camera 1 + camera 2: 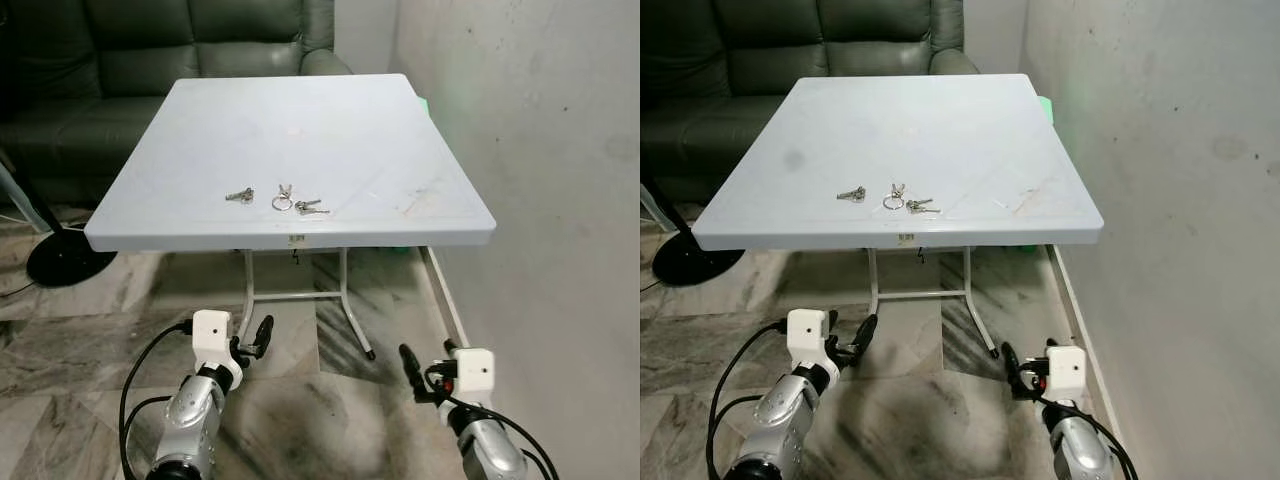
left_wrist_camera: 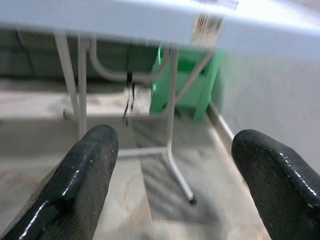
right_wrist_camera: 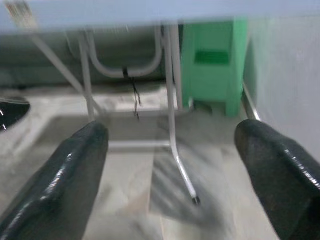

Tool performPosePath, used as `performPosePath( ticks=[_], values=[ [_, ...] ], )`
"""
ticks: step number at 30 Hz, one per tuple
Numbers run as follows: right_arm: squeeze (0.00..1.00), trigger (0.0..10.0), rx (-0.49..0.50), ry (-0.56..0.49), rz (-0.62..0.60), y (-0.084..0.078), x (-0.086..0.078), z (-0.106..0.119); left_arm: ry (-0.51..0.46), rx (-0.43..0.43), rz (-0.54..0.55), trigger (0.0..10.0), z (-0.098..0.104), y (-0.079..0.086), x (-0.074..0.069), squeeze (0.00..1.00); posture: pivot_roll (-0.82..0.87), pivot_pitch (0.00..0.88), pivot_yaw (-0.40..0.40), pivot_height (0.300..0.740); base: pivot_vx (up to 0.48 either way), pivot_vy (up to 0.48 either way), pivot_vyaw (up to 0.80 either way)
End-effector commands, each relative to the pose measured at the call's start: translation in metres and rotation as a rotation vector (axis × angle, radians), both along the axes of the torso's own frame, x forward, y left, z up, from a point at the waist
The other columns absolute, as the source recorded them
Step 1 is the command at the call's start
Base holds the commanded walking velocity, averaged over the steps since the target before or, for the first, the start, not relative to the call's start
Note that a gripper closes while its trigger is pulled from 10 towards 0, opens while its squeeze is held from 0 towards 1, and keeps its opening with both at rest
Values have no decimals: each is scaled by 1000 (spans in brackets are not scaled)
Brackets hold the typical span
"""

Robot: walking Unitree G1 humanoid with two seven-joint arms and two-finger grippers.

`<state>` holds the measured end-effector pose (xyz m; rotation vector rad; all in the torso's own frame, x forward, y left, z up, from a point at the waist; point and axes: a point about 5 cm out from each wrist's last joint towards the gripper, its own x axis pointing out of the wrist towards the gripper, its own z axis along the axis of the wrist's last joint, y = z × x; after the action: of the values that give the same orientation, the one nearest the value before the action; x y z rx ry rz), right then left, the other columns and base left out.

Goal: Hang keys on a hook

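Lying strung left-to-right near the table's (image 1: pixel 180 140) front edge, the keys (image 1: pixel 280 198) sit beyond both released jaws.

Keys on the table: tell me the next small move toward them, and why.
Probably step closer and raise the right tool above the table edge. The keys lie loose near the front edge, untouched, while both tools, the left tool included, hang open and empty short of the tabletop.

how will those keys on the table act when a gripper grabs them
The keys lie flat and splayed around a thin ring, so they will probably dangle and swing once lifted. Small metal on the smooth table, they may slide when nudged. They look light.
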<state>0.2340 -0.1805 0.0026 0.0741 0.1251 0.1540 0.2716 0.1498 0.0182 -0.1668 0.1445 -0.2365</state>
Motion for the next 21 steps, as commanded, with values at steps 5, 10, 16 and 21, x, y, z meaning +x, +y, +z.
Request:
performPosePath(
  ticks=[5, 10, 16, 21],
  values=[
    [0, 10000, -18, -156, 41, 12, 7, 36, -127, -48, -27, 10000, 34, -7, 8, 0, -13, 0, 6, 740, 0, 0, 0],
    [0, 10000, -6, -216, 21, 13, 11, 58, -172, -73, -40, 10000, 52, -13, 7, 0, -13, 0, 6, 740, 0, 0, 0],
    [0, 10000, -50, -232, 9, 9, 14, 70, -179, -92, -52, 10000, 63, -13, 12, 0, -25, 0, 12, 740, 0, 0, 0],
    [0, 10000, -75, -213, 1, 5, 17, 73, -172, -105, -32, 10000, 72, -7, 20, 0, -25, 0, 12, 740, 0, 0, 0]
  ],
)
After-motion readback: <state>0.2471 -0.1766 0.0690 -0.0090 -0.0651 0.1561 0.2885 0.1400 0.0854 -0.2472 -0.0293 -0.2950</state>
